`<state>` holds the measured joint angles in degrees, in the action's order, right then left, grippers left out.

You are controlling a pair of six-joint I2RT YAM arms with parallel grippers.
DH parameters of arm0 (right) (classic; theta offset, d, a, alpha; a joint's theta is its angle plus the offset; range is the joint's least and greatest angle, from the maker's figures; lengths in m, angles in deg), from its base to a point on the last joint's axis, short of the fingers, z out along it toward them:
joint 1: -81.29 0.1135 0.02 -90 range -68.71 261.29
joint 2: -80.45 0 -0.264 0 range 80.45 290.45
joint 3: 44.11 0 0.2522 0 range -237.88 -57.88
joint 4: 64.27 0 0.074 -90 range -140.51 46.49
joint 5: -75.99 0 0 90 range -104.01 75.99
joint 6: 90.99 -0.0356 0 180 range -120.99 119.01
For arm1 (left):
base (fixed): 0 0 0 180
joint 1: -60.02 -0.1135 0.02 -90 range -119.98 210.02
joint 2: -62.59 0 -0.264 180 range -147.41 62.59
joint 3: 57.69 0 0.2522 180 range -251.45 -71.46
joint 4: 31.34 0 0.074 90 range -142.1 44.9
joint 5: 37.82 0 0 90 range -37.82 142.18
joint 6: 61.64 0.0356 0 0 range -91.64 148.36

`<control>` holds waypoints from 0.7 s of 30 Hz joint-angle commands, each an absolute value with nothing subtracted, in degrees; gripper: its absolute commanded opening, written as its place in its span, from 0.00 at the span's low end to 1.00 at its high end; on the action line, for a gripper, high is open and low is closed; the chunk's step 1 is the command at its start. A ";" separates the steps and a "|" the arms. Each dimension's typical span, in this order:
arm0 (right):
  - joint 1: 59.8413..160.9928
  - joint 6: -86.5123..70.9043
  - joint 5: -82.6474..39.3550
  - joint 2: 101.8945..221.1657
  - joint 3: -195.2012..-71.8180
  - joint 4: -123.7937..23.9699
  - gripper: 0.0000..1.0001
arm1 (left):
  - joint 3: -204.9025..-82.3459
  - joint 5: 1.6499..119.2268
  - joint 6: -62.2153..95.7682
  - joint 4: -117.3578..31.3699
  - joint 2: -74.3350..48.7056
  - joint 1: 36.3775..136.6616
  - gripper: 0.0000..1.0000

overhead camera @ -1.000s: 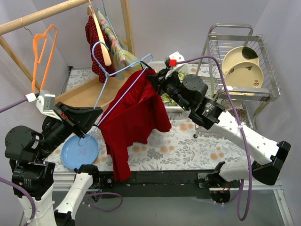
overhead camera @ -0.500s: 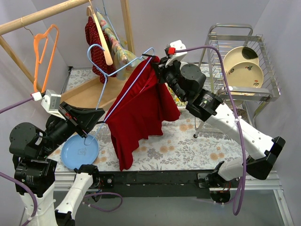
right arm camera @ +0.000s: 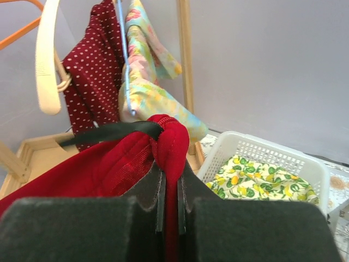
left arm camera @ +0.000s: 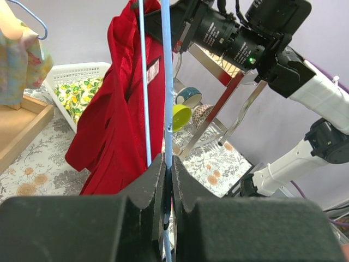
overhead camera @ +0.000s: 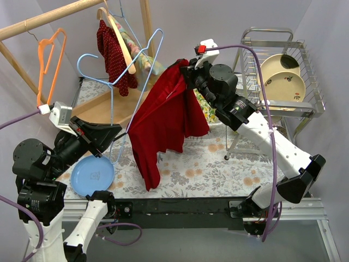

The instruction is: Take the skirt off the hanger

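Note:
A red skirt hangs from my right gripper, which is shut on its bunched waistband high above the table. My left gripper is shut on the lower corner of a light blue wire hanger. The hanger tilts up and back, its hook to the left. Its long wire runs along the skirt's left edge. In the left wrist view two blue wires run down in front of the skirt. I cannot tell whether cloth is still threaded on the hanger.
A wooden rack at the back left holds an orange hanger, a polka-dot garment and a floral garment. A blue plate lies front left. A white basket sits behind the skirt, and a dish rack stands right.
My right gripper has moved the skirt's waistband back. The hanger has swung up and left, so its top now stands away from the waistband.

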<state>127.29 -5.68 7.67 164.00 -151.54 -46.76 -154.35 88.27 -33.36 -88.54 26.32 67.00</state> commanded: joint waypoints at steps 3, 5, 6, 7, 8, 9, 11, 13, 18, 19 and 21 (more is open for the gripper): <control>126.11 -10.12 -6.56 160.70 -153.15 -47.78 0.01 | -154.95 84.10 -37.11 -82.55 28.05 67.32 0.00; 126.55 -12.67 -13.01 159.38 -151.84 -47.61 0.01 | -152.67 82.59 -39.91 -77.55 29.01 67.32 0.00; 127.60 -13.37 -19.22 158.94 -151.31 -47.87 0.01 | -151.62 81.54 -40.80 -75.62 29.37 67.32 0.00; 128.65 -13.73 -21.19 158.59 -150.78 -47.96 0.01 | -150.74 81.18 -41.94 -72.03 29.46 67.32 0.00; 129.88 -13.56 -22.52 157.89 -150.17 -47.87 0.01 | -148.99 80.92 -43.52 -70.60 29.46 67.32 0.00; 132.16 -13.56 -25.05 157.71 -149.81 -47.78 0.01 | -148.37 80.66 -44.32 -69.11 29.11 67.32 0.00; 134.10 -14.26 -27.53 157.09 -149.37 -47.70 0.01 | -146.70 80.48 -45.20 -65.68 28.67 67.32 0.00; 136.30 -14.78 -30.08 156.65 -148.67 -47.43 0.01 | -145.29 79.52 -46.17 -63.22 28.58 67.32 0.00; 139.82 -16.28 -33.60 154.89 -145.16 -48.31 0.01 | -142.13 76.27 -45.74 -55.92 29.28 67.32 0.00; 140.26 -16.28 -34.21 154.89 -144.89 -48.14 0.01 | -141.51 75.22 -45.56 -53.56 29.89 67.32 0.00; 141.49 -15.59 -37.45 155.59 -144.89 -47.00 0.01 | -139.58 74.33 -45.39 -51.61 30.33 67.32 0.00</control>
